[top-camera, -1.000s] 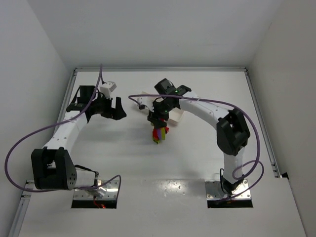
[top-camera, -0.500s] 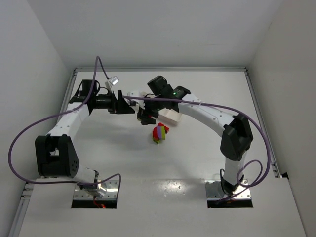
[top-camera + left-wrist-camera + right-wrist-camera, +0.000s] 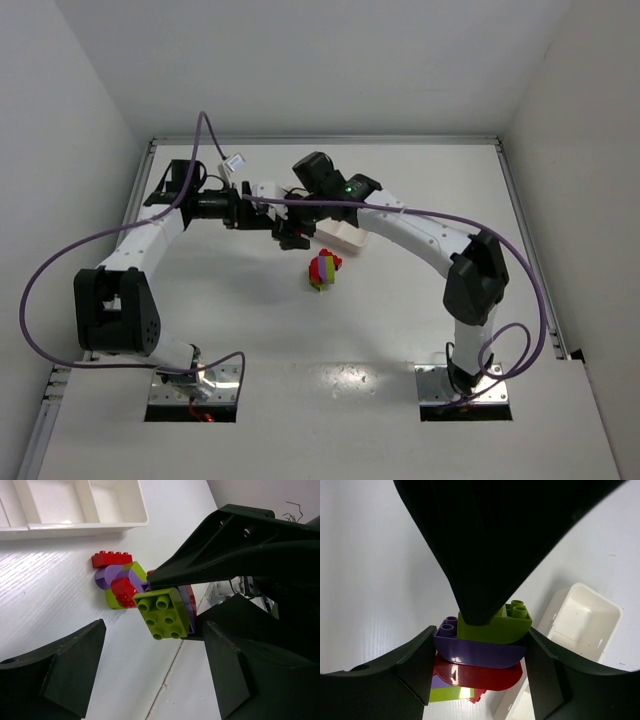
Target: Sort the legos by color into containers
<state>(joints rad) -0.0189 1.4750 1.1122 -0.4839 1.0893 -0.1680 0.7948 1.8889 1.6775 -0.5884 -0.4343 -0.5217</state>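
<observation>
Legos lie in one tight heap on the white table, just in front of the tray and not in it.

The left gripper has its jaws spread wide and grips nothing; its fingers are matte black wedges. The right gripper holds a stack of green, purple and red bricks. In its own view the stack shows in the gap, and the top view puts the heap on the table, apart from both grippers. The two grippers sit close together, each one's dark finger filling much of the other's camera.

The legos are glossy moulded plastic: a blocky yellow-green brick with round studs on its face in the right gripper, and in the heap purple pieces with rounded backs, a red studded bar and a smaller red brick. The tray is smooth white plastic with a raised rim and thin dividing walls.

Half a second ago the grippers stood a little further apart. A second ago the right one was over the heap and the left arm was drawn back. The heap has not moved.
</observation>
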